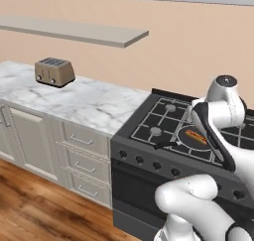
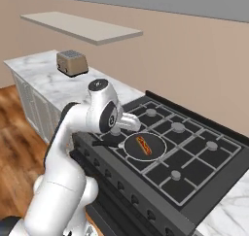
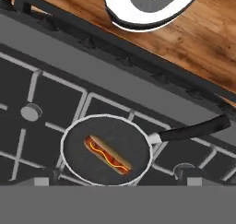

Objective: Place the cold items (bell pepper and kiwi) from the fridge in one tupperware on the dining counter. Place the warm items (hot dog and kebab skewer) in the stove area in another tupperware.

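Open gripper (image 3: 117, 178) above pan (image 3: 73, 156) — 1 hot dog (image 3: 109, 154) inside.

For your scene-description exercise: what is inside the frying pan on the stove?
One hot dog with a mustard squiggle lies in the pan. The pan floor around it is bare, so it can be seen.

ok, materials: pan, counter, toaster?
Pan: dark matte inside with a pale metallic rim and black handle, likely coated metal. Counter: white with grey veining, looks like polished marble or a lookalike. Toaster: tan brushed-looking body, probably metal; the render leaves it open.
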Robot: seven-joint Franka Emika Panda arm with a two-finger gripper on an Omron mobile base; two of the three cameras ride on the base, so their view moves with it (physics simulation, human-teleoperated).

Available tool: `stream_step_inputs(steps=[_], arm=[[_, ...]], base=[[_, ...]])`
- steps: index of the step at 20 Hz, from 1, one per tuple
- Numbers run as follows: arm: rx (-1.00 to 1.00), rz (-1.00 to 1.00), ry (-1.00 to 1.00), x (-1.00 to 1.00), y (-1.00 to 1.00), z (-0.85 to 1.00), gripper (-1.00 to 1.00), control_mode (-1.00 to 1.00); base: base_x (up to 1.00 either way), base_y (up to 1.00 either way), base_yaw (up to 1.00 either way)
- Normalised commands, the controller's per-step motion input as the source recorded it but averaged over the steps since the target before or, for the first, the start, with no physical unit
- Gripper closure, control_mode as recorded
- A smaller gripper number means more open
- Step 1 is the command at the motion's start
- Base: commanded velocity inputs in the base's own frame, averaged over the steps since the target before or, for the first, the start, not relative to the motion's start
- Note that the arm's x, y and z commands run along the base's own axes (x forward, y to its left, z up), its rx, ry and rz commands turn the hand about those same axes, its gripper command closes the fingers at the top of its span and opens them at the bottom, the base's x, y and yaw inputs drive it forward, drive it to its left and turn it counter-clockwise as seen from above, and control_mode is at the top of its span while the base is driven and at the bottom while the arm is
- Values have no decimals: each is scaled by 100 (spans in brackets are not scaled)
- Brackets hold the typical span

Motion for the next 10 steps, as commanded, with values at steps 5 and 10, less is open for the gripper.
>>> stream_step_inputs(steps=[5,10], arm=[[-9,28,45,35,-49,-54,-100,-100],[12,18,-20,40,-21,-88,-100,-100]], base=[[0,0,0],[0,0,0]])
